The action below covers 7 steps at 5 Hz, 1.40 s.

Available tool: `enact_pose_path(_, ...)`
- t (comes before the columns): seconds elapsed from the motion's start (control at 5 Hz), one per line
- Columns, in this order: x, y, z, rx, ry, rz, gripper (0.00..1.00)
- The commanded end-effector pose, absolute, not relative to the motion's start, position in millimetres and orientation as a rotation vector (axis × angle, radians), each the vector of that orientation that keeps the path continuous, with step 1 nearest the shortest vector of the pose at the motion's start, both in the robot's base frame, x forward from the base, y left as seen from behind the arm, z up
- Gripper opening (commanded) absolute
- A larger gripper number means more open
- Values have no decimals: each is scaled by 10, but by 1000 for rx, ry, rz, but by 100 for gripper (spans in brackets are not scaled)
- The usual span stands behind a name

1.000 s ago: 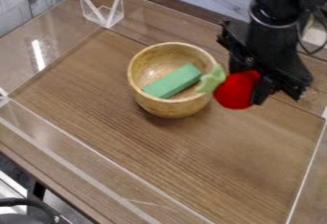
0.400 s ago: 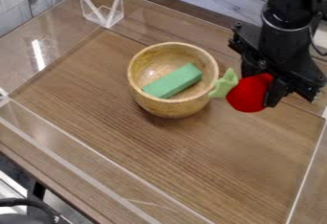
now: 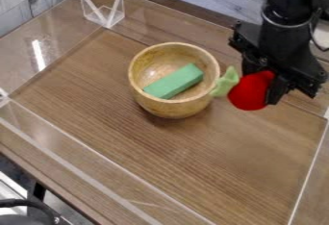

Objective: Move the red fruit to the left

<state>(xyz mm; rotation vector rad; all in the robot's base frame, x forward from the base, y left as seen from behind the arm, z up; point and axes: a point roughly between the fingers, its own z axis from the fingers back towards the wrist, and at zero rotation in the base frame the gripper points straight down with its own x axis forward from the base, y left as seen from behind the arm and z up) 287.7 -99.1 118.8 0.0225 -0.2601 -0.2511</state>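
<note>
The red fruit (image 3: 249,90) is glossy and rounded, with its light green leafy stem (image 3: 226,82) pointing left toward the bowl. It hangs just above the wooden tabletop (image 3: 154,162), right of the wooden bowl (image 3: 174,78). My black gripper (image 3: 264,83) comes down from the upper right and is shut on the fruit, its fingers clasping the fruit's top and right side. The fruit's leaf nearly touches the bowl's right rim.
A green rectangular block (image 3: 174,80) lies inside the wooden bowl. Clear acrylic walls (image 3: 58,46) ring the table, with a clear folded stand (image 3: 102,11) at the back left. A table edge runs close on the right (image 3: 315,142).
Gripper and fruit shifted to the right, away from the bowl's rim, during the first half second. Since then they have risen slightly.
</note>
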Motion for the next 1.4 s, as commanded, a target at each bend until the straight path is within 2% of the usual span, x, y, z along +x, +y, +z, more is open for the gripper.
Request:
enact_pose_path(0.0,2994,-966,1434,-6,-345,-213,0)
enact_pose_path(1.2,3072,-861,1359,-68,-333,-142,0)
